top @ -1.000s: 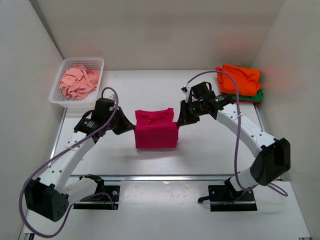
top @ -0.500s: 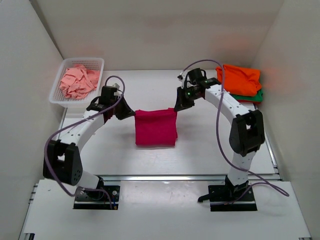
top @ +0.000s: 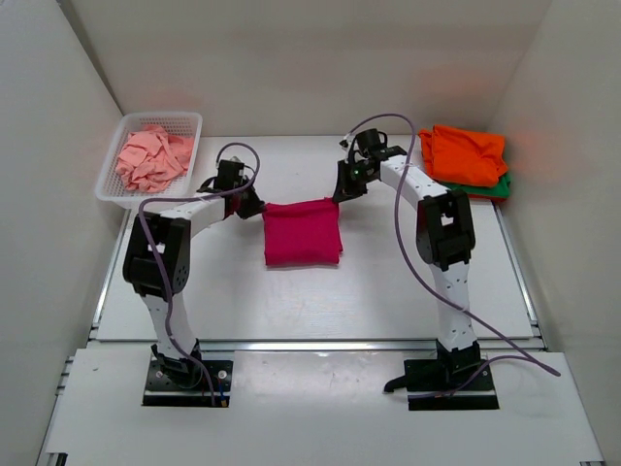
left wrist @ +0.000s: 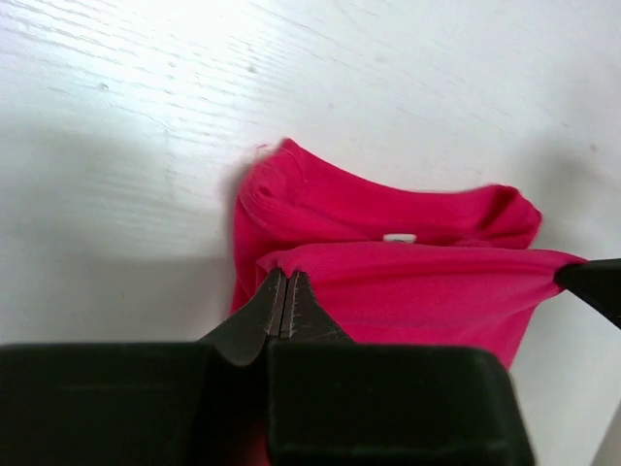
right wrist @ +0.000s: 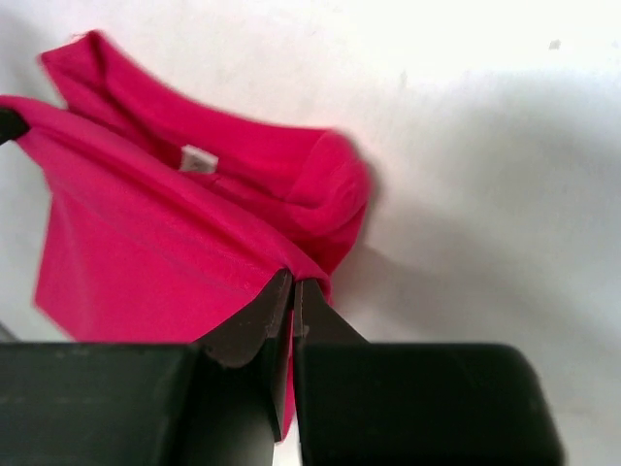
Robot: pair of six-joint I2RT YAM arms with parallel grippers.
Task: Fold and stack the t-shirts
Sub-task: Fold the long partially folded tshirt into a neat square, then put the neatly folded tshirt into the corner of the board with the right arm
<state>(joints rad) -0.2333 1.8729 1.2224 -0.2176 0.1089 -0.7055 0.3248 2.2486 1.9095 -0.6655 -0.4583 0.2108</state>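
Between left fingers (left wrist: 282, 303), right fingers (right wrist: 293, 303): soft magenta t-shirt (top: 302, 238), taut rectangular fold.

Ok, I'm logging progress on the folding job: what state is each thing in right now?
magenta t-shirt: half folded, top edge lifted and pulled taut.
left end effector: shut on the magenta t-shirt's left corner.
right end effector: shut on its right corner.
orange t-shirt: folded, top of the stack.
green t-shirt: folded, mostly hidden beneath the orange t-shirt.
salmon-pink t-shirt: crumpled in the basket.
basket: upright, holding that shirt.
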